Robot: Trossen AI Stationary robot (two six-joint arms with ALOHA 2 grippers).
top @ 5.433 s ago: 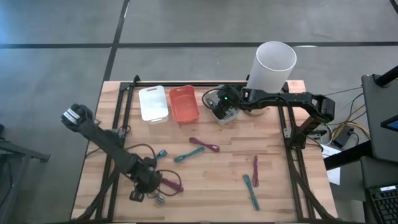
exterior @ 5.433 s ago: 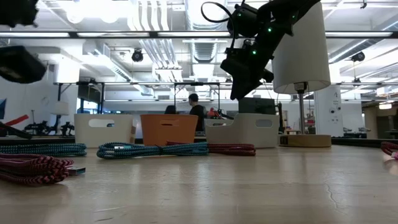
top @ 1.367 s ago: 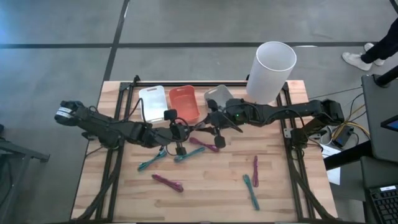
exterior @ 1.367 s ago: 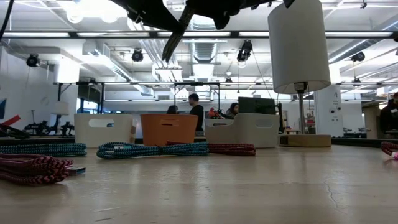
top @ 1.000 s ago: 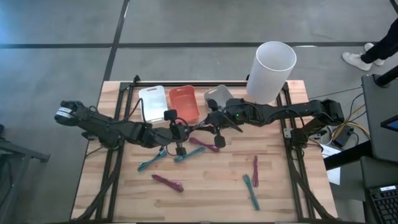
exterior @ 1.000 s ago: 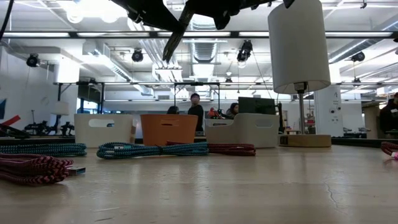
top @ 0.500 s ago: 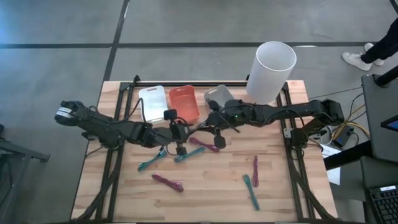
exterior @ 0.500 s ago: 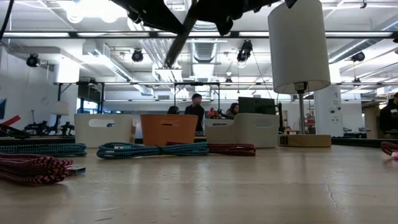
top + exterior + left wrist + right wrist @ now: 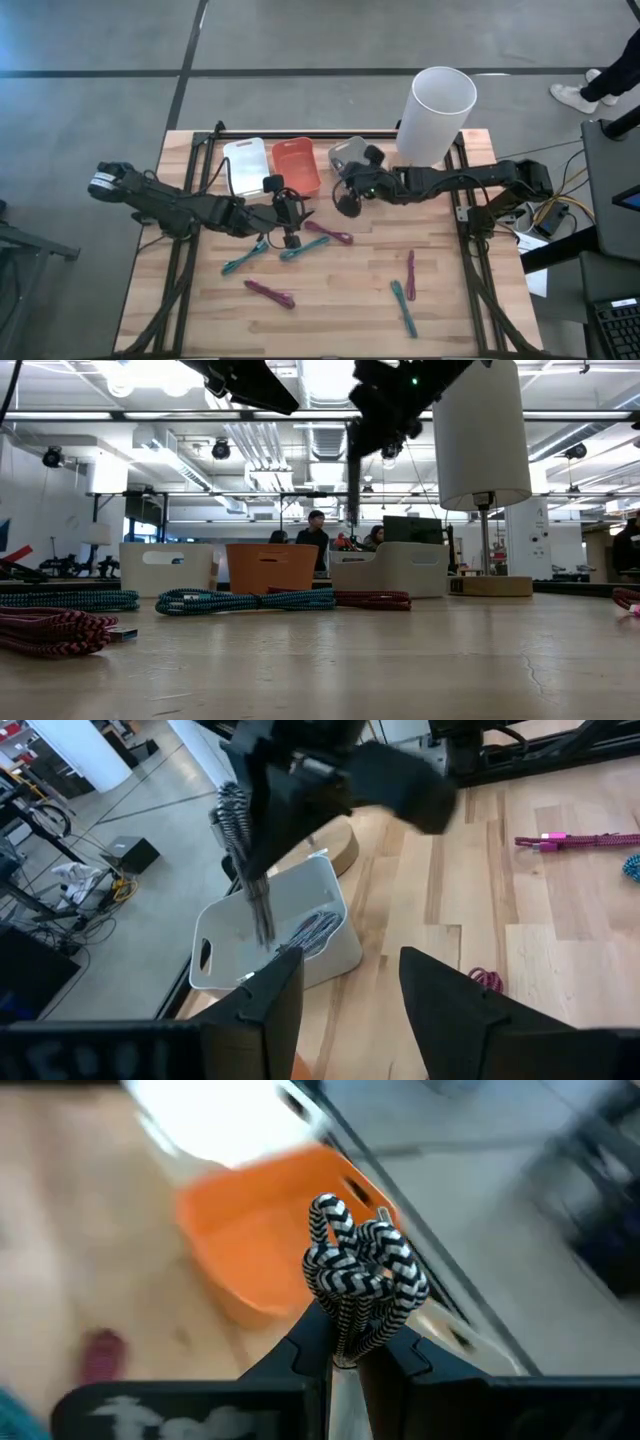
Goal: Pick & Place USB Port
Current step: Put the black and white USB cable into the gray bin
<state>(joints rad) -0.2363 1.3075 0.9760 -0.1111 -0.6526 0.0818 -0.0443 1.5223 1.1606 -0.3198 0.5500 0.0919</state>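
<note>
Swinging up toward the grey bin [image 9: 347,153] at upper centre, the right gripper [image 9: 345,1348] pinches a black-and-white cable [image 9: 360,1270] and should release squarely above it, while the left gripper [image 9: 345,995] hovers open, empty.

High view: straight down, far off, whole bench [image 9: 330,300] mid-frame, grey floor above it. Low view: at bench-top level, facing level across into the room; arms enter at the top edge. Left wrist view: close, angled down past its own fingers [image 9: 440,995] at the frame's bottom. Right wrist view: very close. Orange bin [image 9: 296,166] shows in high, low and right wrist views.
</note>
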